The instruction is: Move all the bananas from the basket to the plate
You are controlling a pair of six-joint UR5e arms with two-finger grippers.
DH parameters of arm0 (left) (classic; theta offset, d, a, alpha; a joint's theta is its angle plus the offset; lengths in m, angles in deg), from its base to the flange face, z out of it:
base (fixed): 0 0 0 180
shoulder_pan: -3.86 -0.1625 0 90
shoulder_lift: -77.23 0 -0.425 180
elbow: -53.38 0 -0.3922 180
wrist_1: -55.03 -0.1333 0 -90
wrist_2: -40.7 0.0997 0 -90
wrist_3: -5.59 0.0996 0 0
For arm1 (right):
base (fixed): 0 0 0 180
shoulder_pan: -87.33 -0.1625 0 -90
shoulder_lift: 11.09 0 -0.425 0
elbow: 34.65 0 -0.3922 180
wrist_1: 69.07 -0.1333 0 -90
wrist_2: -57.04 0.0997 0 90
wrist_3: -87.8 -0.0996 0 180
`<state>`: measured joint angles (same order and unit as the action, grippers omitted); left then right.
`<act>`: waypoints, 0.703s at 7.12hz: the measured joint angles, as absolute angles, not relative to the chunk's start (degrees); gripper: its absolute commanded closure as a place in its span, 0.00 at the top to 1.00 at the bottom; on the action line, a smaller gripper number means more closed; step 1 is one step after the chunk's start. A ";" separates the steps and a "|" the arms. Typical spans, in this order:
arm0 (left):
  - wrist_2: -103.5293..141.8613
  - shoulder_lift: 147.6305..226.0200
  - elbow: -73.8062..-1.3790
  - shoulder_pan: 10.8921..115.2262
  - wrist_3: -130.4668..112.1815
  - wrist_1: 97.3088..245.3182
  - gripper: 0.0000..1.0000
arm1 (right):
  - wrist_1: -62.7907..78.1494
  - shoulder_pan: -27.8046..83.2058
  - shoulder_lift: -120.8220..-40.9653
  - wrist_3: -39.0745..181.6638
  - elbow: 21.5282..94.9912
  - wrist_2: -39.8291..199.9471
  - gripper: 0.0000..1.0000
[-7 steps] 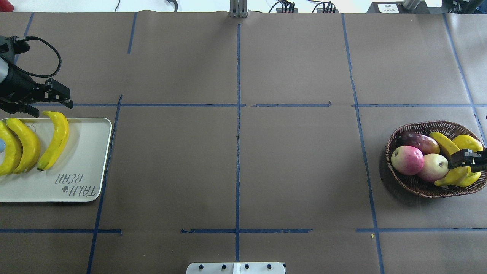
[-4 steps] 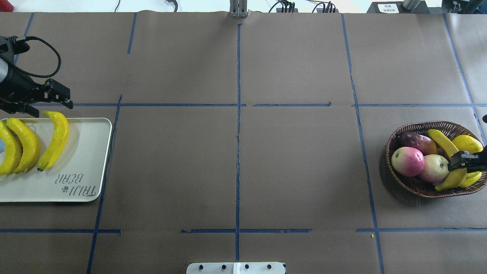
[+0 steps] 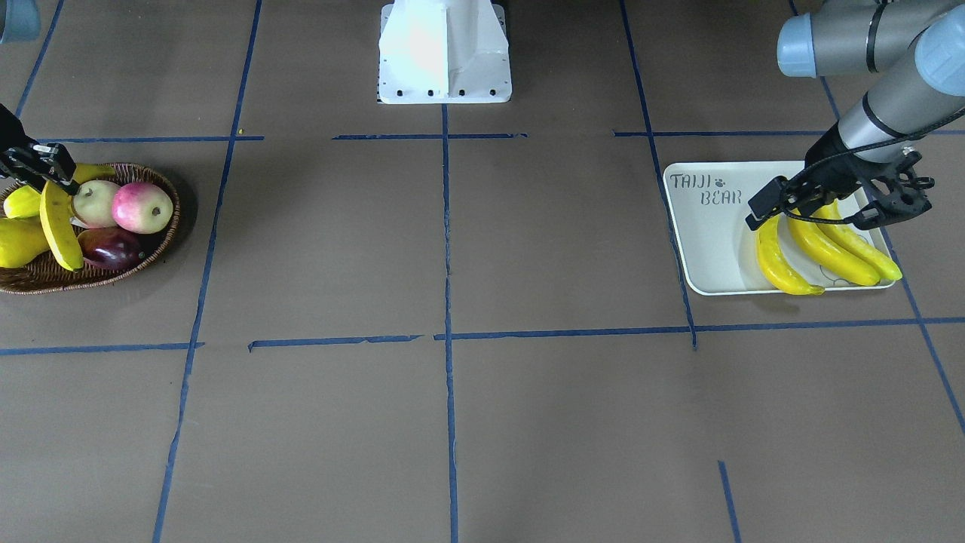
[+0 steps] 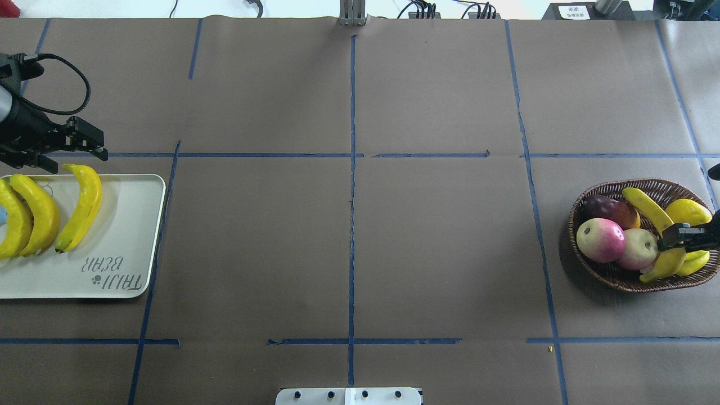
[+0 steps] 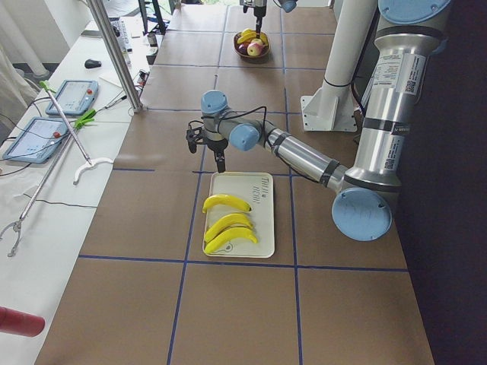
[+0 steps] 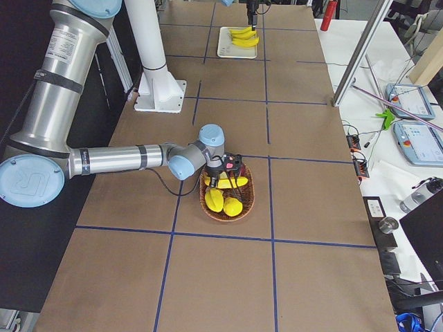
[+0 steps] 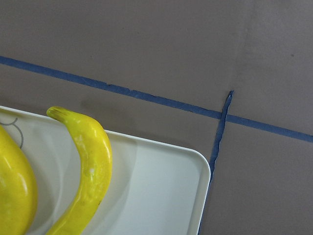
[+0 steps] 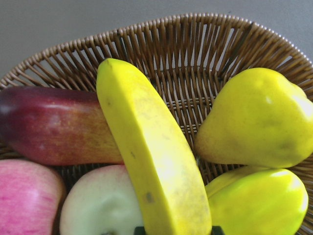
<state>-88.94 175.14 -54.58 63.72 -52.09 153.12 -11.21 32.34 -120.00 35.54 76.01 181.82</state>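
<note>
Three yellow bananas (image 4: 84,205) lie side by side on the pale "TAIJI BEAR" plate (image 4: 124,242) at the left; they also show in the front view (image 3: 780,260). My left gripper (image 4: 62,149) is open and empty, just past the plate's far edge. A fourth banana (image 4: 647,208) is in the brown wicker basket (image 4: 619,277) at the right, tilted over the other fruit. My right gripper (image 4: 678,237) is shut on its middle. The right wrist view shows this banana (image 8: 156,166) running up from between the fingers.
The basket also holds a pink apple (image 4: 600,240), a pale apple (image 4: 635,250), a dark red mango (image 4: 604,209) and yellow-green pears (image 4: 689,212). The robot base (image 4: 349,395) stands at the near edge. Brown paper with blue tape lines covers the table between basket and plate.
The right gripper, shut on the banana, has moved slightly to the left; the banana's far end has risen and swung left over the fruit. The left arm has not moved.
</note>
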 measured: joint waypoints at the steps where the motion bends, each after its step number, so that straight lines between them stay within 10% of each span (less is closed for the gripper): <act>1: -88.99 175.16 -54.66 63.72 -52.13 153.12 1.00 | -10.97 30.97 -120.00 35.89 77.38 183.19 0.00; 5: -89.07 177.56 -56.05 62.38 -58.86 153.12 1.00 | -10.09 25.80 -117.40 37.47 80.07 190.93 0.00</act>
